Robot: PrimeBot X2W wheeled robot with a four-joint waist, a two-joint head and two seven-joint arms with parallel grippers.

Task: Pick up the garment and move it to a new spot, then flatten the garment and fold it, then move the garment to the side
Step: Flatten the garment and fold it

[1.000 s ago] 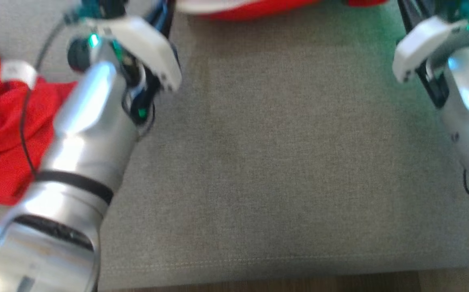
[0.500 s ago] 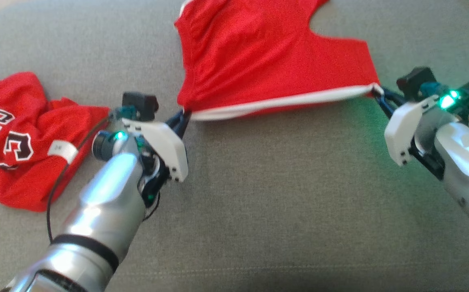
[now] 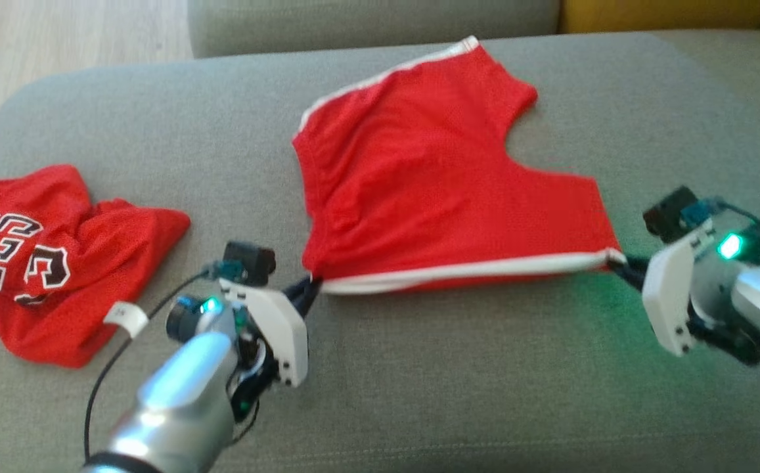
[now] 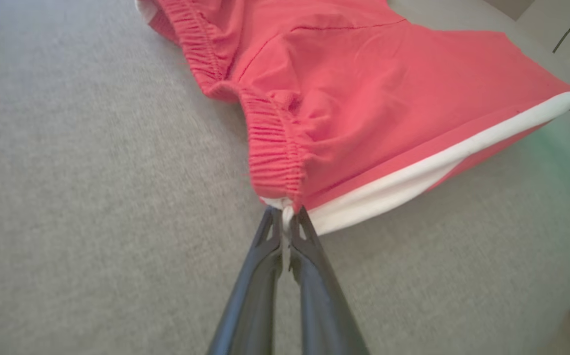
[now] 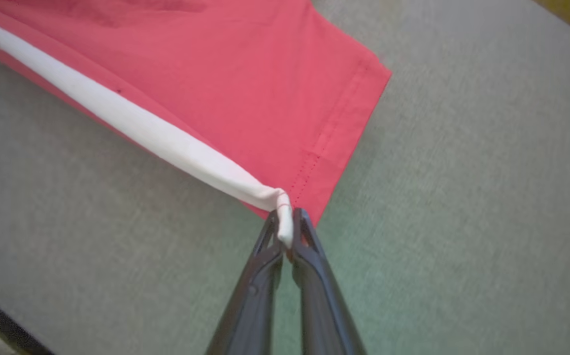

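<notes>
Garment stretched by two corners on sofa seat

Item: red mesh shorts with a white stripe down each outer side. They lie mid-cushion, well apart from the seat's front edge. The far side rests flat on the fabric. The near side is drawn into a straight line between the two grippers.

Left gripper: fingers closed tight, pinching the corner where the gathered waistband meets the near stripe. Only a small nip of cloth sits between the tips.

Right gripper: fingers likewise closed, pinching the opposite end of the same stripe at the leg hem. The stripe is rolled into a narrow cord just ahead of the tips.

Reason for hold: gripping both ends of one long edge lets the arms pull in opposite directions, which takes slack and wrinkles out of the panel. The near edge reads as slightly lifted, and some puckers remain beside the waistband.

Stage, as judged: flattening, ahead of the fold.

Neighbouring item: a crumpled red jersey with lettering, on the seat to the robot's left and apart from the shorts. It appears to leave the centre free as working space.

Risk, as judged: the pinches are shallow, so a hard tug could slip a corner out.
</notes>
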